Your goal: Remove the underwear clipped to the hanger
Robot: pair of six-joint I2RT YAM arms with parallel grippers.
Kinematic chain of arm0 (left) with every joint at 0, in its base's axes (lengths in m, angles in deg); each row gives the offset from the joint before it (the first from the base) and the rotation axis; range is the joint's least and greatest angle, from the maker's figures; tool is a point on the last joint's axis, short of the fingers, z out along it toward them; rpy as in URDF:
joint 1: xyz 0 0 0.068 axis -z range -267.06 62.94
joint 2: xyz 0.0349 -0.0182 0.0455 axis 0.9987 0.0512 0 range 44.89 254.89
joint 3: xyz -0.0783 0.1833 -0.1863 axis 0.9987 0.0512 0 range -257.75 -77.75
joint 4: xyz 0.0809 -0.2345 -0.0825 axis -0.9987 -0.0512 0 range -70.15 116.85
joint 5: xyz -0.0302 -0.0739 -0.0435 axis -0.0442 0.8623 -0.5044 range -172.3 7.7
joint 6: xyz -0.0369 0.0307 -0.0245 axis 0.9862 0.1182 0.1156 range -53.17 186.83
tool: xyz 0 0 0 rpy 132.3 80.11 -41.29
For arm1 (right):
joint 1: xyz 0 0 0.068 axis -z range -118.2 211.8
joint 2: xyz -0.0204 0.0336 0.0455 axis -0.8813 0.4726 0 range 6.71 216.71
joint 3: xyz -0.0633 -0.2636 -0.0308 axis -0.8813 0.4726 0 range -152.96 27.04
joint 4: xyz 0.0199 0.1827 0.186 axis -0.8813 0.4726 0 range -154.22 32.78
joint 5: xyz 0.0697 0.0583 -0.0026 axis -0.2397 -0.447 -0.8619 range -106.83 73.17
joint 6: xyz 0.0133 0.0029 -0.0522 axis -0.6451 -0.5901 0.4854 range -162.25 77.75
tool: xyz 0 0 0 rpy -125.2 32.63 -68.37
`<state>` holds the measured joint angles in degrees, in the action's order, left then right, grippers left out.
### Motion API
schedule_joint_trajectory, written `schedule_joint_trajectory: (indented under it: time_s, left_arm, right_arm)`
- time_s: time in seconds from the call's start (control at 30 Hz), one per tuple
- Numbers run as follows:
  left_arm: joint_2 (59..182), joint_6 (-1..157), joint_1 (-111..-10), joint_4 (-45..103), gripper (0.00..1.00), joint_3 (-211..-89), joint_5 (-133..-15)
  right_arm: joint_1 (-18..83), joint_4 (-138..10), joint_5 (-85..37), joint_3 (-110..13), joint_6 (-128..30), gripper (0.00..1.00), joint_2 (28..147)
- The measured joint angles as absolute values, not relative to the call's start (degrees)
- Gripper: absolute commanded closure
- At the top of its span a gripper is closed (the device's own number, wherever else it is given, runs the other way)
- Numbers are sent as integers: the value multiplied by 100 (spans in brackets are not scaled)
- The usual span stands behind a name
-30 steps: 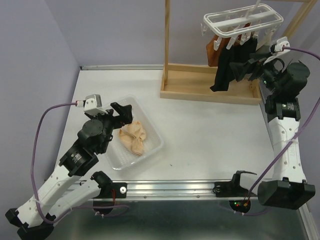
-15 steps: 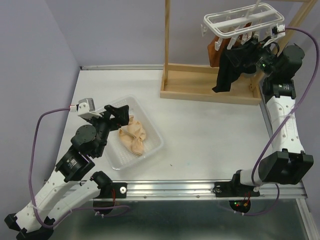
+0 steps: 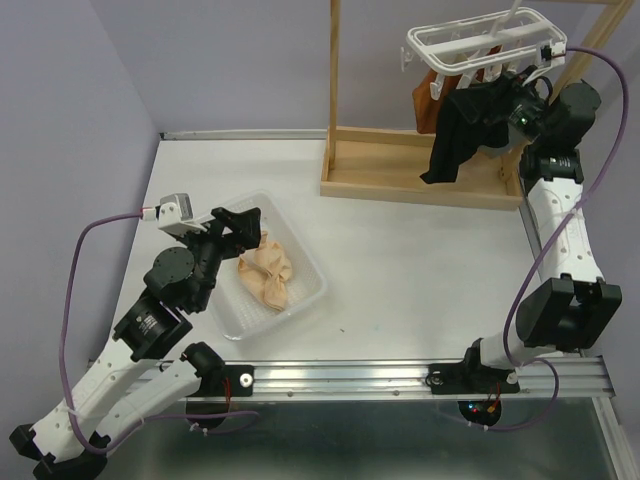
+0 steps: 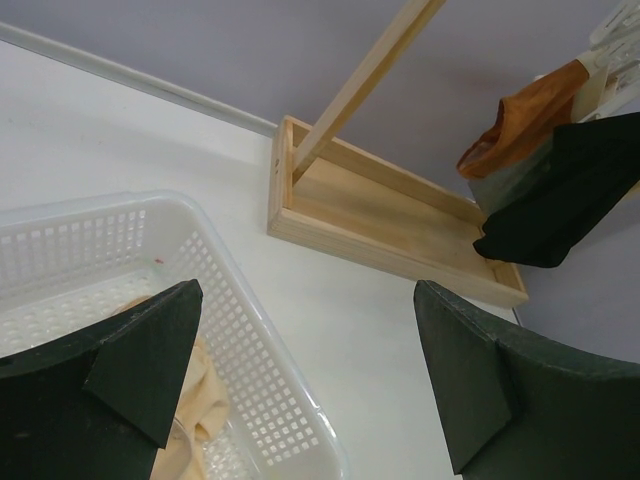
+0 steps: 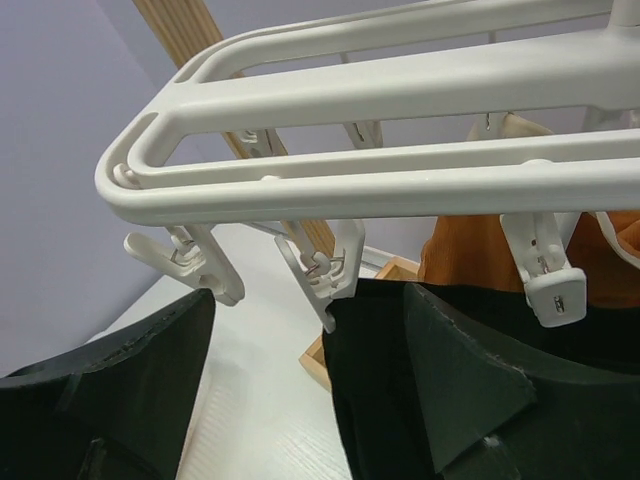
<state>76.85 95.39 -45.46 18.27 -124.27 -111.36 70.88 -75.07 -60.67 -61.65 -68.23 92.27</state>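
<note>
The white hanger (image 3: 486,38) hangs at the back right from the wooden stand. Black underwear (image 3: 455,135) and rust-orange underwear (image 3: 428,100) hang from its pegs. In the left wrist view a grey piece (image 4: 512,178) shows between the orange (image 4: 525,112) and the black (image 4: 570,190). Cream-beige underwear (image 3: 266,276) lies in the white basket (image 3: 312,291). My right gripper (image 3: 498,102) is open just under the frame (image 5: 400,90), its jaws either side of the black cloth's (image 5: 380,400) top edge below a peg (image 5: 325,265). My left gripper (image 3: 236,224) is open and empty over the basket.
The wooden stand's tray base (image 3: 400,175) and upright post (image 3: 332,80) stand at the back of the white table. The basket sits at the front left. A purple wall rises on the left. A metal rail (image 3: 400,378) runs along the near edge.
My right arm has moved in toward the hanger, bringing its open jaws around the black underwear's top. The left arm has shifted only slightly over the basket.
</note>
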Motion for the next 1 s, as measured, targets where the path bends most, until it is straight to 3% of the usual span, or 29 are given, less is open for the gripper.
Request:
schedule_joint_trajectory:
  time_s: [0.47,0.57,0.73,0.8,1.0]
  left_arm:
    - [7812,9541,-4544,1899,1,-12438,-11038]
    - [7884,9541,-4546,1947,1,-12438,-11003]
    - [7934,9541,-4546,2015,1,-12440,-10953]
    - [7954,9541,-4546,2041,1,-12449,-10929]
    - [8007,9535,-4546,2155,1,-12464,-10811]
  right_arm:
    - [7088,-8392,-6181,-6180,-7286,34,9607]
    - [7088,-8488,-6185,-6226,-7367,44,9677]
    - [7088,-8635,-6172,-6311,-7553,77,9808]
    - [7088,-8687,-6174,-6313,-7621,85,9836]
    - [7088,-8788,-6159,-6313,-7678,83,9836]
